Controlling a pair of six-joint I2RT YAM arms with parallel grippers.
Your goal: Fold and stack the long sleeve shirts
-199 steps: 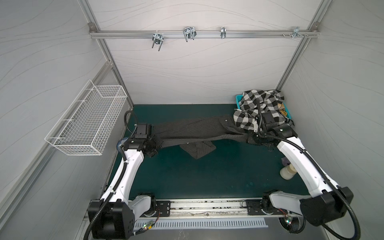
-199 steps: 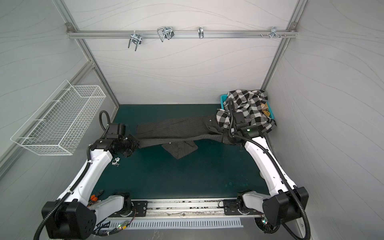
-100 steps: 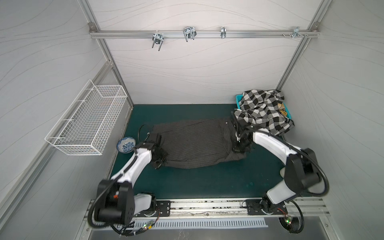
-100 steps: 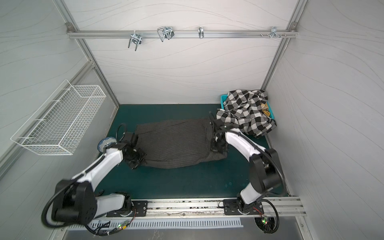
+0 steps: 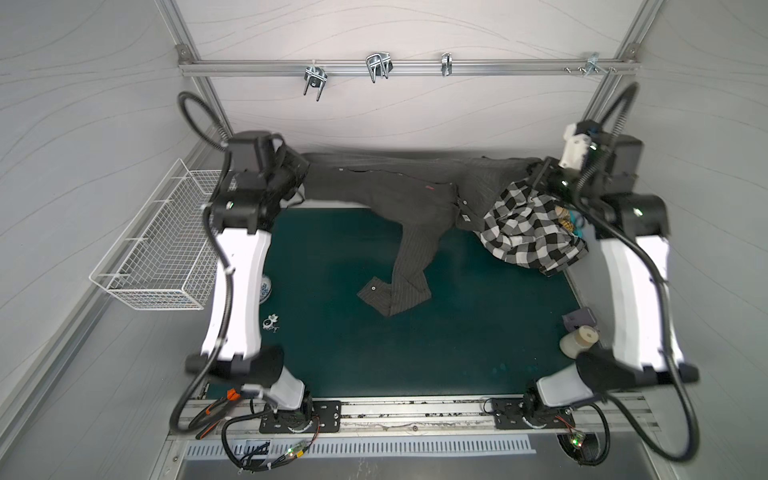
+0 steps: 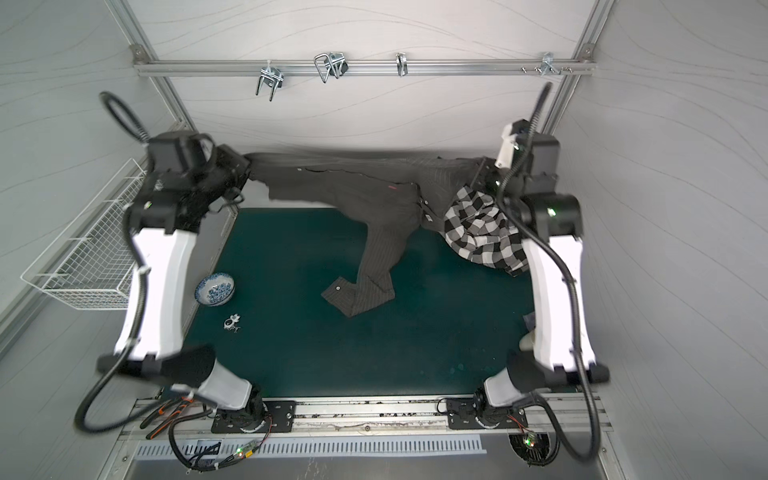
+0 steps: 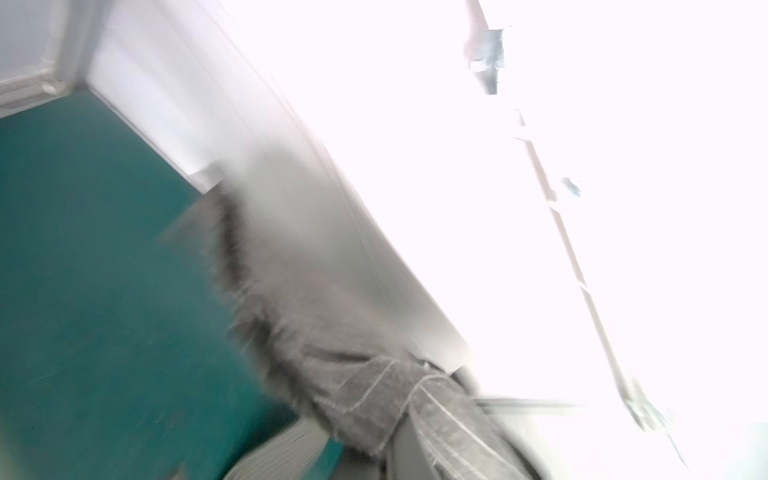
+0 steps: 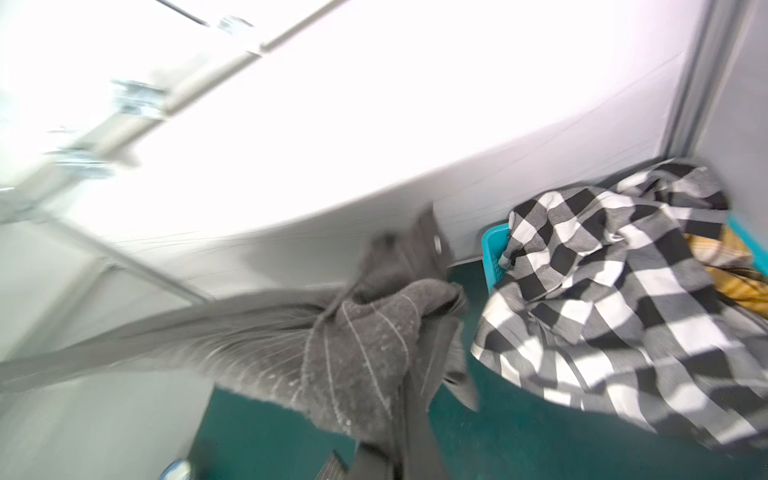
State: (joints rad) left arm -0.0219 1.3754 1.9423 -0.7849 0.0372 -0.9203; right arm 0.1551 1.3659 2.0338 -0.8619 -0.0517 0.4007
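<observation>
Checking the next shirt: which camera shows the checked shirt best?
Right wrist view: the checked shirt looms large, draped over the teal basket. Both top views show it small, beside the right arm. Left wrist view misses it.

The pinstriped shirt (image 5: 386,195) spans the back edge of the table (image 5: 332,353), held off it. One end is pinched in the left gripper (image 5: 303,173) over the back left corner, the other in the right gripper (image 5: 537,174) over the back right. A sleeve (image 5: 409,257) drops from its middle, and the cuff (image 5: 374,291) lies at the table's centre. The checked shirt (image 5: 528,228) is heaped over the plastic basket (image 8: 492,253) in the back right corner. A bowl (image 6: 215,289) sits by the left edge, a small metal piece (image 6: 232,323) just in front of it. By the right edge, toward the front, is a roll (image 5: 577,340) with a small block (image 5: 579,320) just behind. A wire basket (image 5: 166,249) hangs on the left wall.
</observation>
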